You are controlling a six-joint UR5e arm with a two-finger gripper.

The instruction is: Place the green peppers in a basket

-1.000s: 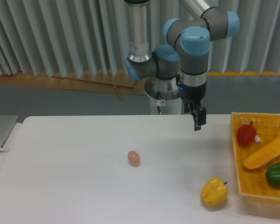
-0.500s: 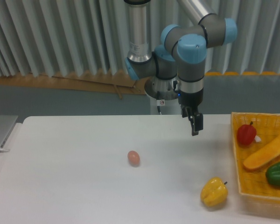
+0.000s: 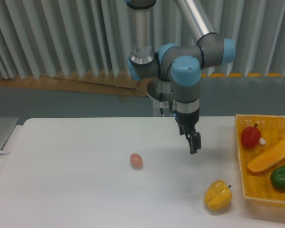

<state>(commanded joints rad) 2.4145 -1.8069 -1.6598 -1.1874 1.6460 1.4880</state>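
Nearest, yellow pepper (image 3: 217, 195) on desk (image 3: 76, 190). Right, green pepper (image 3: 283, 176) already inside basket (image 3: 242, 156): glossy, likely slippery, firm, light; best gripped across body. Farther back, hand (image 3: 194, 145) above desk, empty, opening unclear.

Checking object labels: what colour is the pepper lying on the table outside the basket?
Yellow pepper, seen clearly in the fixed camera view.

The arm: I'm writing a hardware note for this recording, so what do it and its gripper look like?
The arm is built of silver-grey metal tubes joined by dark grey joint housings with light blue round caps. A vertical silver tube carries a small white label. A small blue light shows near the wrist. The gripper is small and black, with narrow fingers. A thin loose cable is visible behind the wrist.
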